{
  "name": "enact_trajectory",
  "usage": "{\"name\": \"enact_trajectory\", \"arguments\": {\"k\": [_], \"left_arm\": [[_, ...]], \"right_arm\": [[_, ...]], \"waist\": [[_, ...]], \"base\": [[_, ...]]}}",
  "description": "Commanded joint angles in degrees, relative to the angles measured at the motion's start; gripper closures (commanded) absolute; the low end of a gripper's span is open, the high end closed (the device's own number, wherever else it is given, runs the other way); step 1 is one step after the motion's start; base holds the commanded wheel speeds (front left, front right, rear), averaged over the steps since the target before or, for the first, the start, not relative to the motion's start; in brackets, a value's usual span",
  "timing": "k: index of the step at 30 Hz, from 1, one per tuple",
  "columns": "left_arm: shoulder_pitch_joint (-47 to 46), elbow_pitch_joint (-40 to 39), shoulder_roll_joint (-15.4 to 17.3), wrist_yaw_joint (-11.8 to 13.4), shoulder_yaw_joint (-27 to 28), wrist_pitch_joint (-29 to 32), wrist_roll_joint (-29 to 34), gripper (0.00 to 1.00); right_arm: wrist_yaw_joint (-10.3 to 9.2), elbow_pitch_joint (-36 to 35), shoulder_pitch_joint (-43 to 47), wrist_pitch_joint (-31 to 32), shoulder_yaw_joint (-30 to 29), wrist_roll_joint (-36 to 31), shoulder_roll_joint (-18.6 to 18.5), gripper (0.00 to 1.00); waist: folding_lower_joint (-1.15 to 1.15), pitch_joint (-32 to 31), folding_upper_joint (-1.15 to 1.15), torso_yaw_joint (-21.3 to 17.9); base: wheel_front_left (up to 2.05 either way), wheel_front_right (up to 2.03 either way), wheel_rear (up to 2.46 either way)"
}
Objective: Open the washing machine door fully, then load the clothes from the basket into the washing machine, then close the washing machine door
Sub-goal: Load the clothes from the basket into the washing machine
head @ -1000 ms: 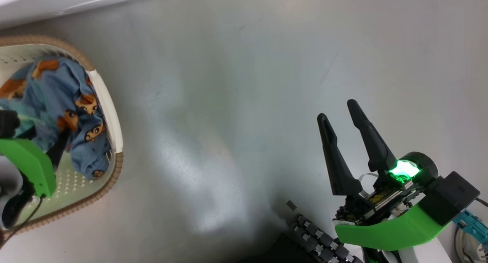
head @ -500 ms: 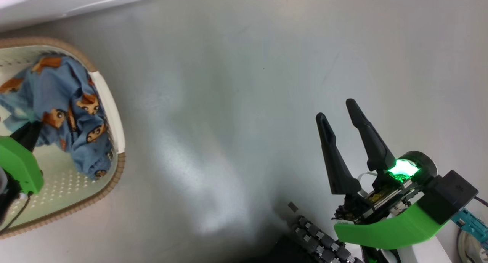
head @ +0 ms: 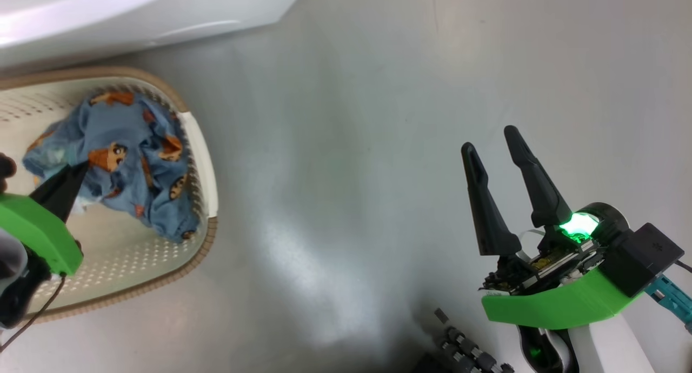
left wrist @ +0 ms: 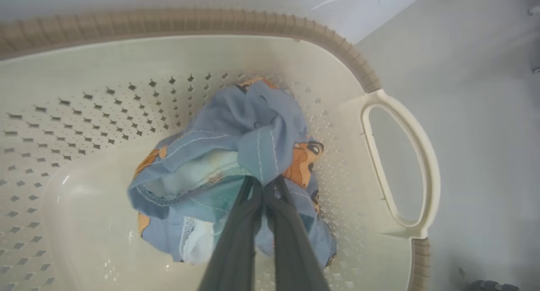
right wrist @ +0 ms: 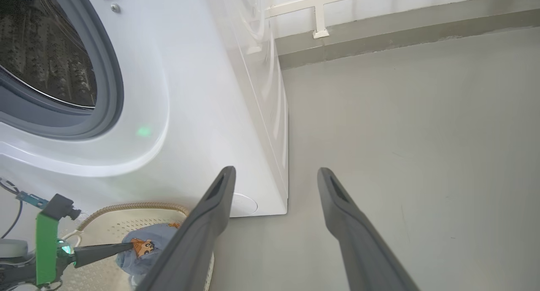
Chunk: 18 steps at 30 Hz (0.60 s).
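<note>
While the grey floor (head: 346,146) gleams, left gripper (left wrist: 263,183) pinches clothes (left wrist: 236,135) and right gripper (head: 489,138) gapes.

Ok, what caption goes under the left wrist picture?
Left gripper shut on the blue clothes inside the cream basket.

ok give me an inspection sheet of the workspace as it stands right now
surface: glossy grey floor
job's things: basket on the floor beside the washing machine; clothes bunched inside the basket; machine's opening uncovered, drum visible
clutter: one small dark bit on the floor near the robot's base, cannot tell what
grippers: left pincer shut on the clothes; right pincer open, holding nothing, over the floor
cables: thin black cable hanging by the left arm over the basket
surroundings: wall with a white frame behind the machine
</note>
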Motion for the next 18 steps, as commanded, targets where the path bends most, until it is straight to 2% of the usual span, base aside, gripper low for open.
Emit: {"name": "enact_trajectory", "arguments": {"k": [1,6,7,10,18], "left_arm": [[1.88,-2.01,2.69,-0.14,4.01,-0.75,-0.07,1.0],[5.54,-6.23,3.29,-0.14,10.86,-0.77,2.58,1.0],[7.47,-7.99,3.5,-0.14,13.72,-0.77,3.56,1.0],[9.56,-9.74,3.74,-0.14,16.6,-0.78,4.68,1.0],[19.15,-17.74,3.44,-0.14,30.32,-0.78,9.15,1.0]], "right_arm": [[0.09,-0.67,0.37,-0.27,0.5,-0.31,-0.46,0.0],[0.09,0.24,0.07,-0.27,-0.24,-0.66,-0.46,0.0],[0.09,0.53,0.02,-0.27,-0.46,-0.75,-0.46,0.0],[0.09,0.82,0.07,-0.27,-0.63,-0.85,-0.46,0.0],[0.09,1.67,1.05,-0.27,-2.0,-1.63,-0.46,0.0]], "waist": [[0.0,-2.38,0.0,2.02],[0.0,-4.31,0.0,3.3],[0.0,-5.08,0.0,3.66],[0.0,-5.88,0.0,4.01],[0.0,-9.47,0.0,5.91]], "base": [[0.0,0.0,0.0],[0.0,0.0,0.0],[0.0,0.0,0.0],[0.0,0.0,0.0],[0.0,0.0,0.0]]}}
